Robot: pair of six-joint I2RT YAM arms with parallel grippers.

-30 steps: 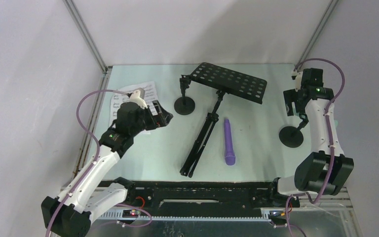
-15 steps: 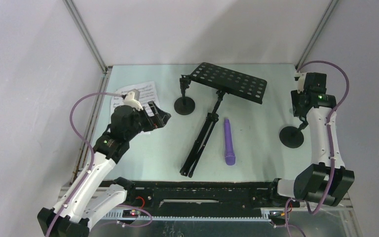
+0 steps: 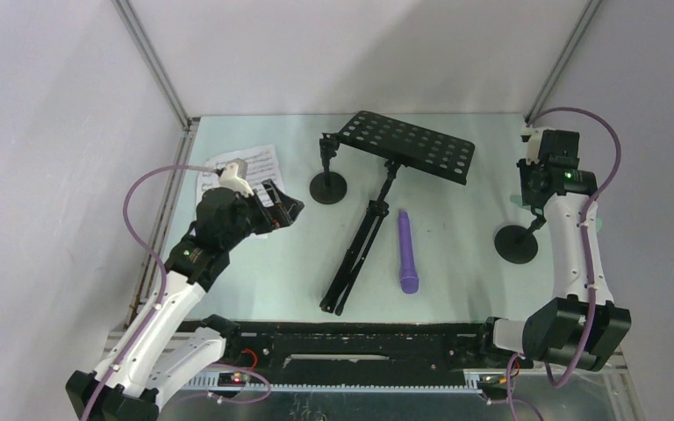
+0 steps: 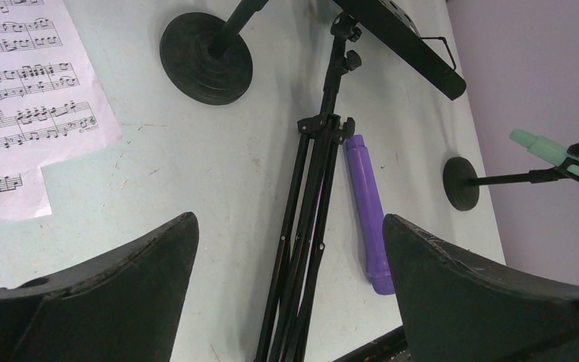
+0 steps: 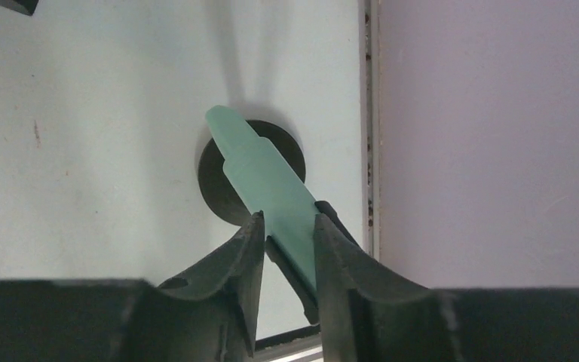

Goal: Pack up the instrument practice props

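My right gripper [image 5: 288, 222] is shut on the mint-green microphone [image 5: 268, 177], which stands tilted in its clip above a black round-based mic holder [image 5: 219, 188] at the table's right edge [image 3: 516, 243]. My left gripper [image 4: 290, 226] hangs open and empty above the table near the white sheet-music pages [image 3: 259, 162]. Below it lie the folded legs of the black tripod music rack [image 4: 309, 219], whose perforated plate [image 3: 408, 145] lies further back. The purple microphone [image 3: 406, 250] lies flat beside the legs. A second mic holder [image 3: 327, 186] stands left of the rack.
The grey side wall [image 5: 490, 136] and a metal rail [image 5: 369, 113] run close beside the right gripper. A black rail [image 3: 360, 338] crosses the near edge between the arm bases.
The right gripper's fingers have come together onto the mint-green microphone, and the arm has shifted slightly right. The left arm moved a little earlier and now holds still.
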